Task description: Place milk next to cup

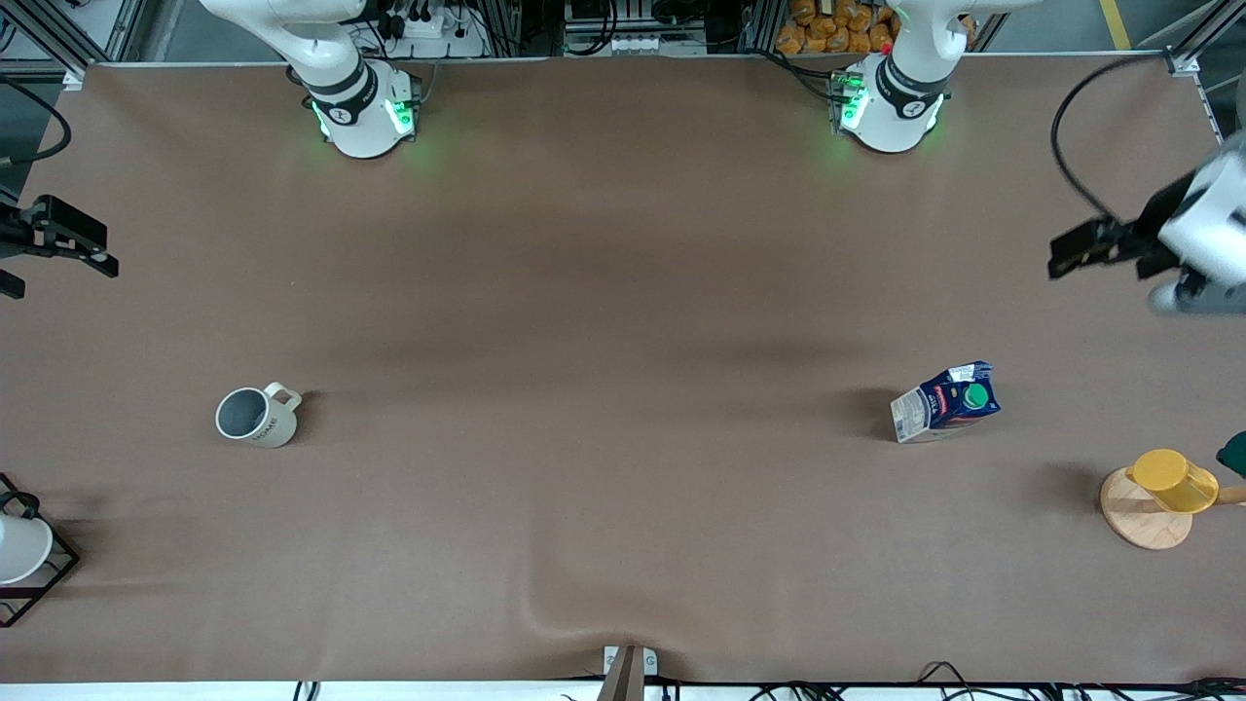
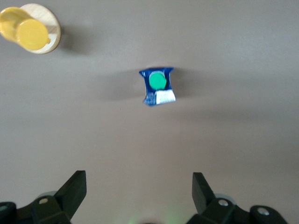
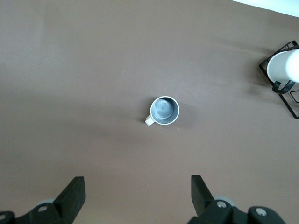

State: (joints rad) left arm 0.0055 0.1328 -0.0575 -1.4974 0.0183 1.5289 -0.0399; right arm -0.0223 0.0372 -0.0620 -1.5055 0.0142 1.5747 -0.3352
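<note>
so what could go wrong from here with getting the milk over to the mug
1. The milk carton is small, narrow and upright; the open left gripper, high above it, could knock it over with an off-centre grasp.
2. The mug stands toward the right arm's end of the table, the carton toward the left arm's end, so the long carry may stretch reach or need a handover.
3. The open right gripper hangs over the mug and could crowd the placement.

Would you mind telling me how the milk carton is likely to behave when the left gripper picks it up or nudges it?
The milk stands upright, tall for its small base, so a sideways nudge would probably tip it. Its flat carton sides look thin and may dent under a hard squeeze. The left gripper hangs open over the table, and the sloped top with its round cap offers a poorer hold than the sides.
</note>
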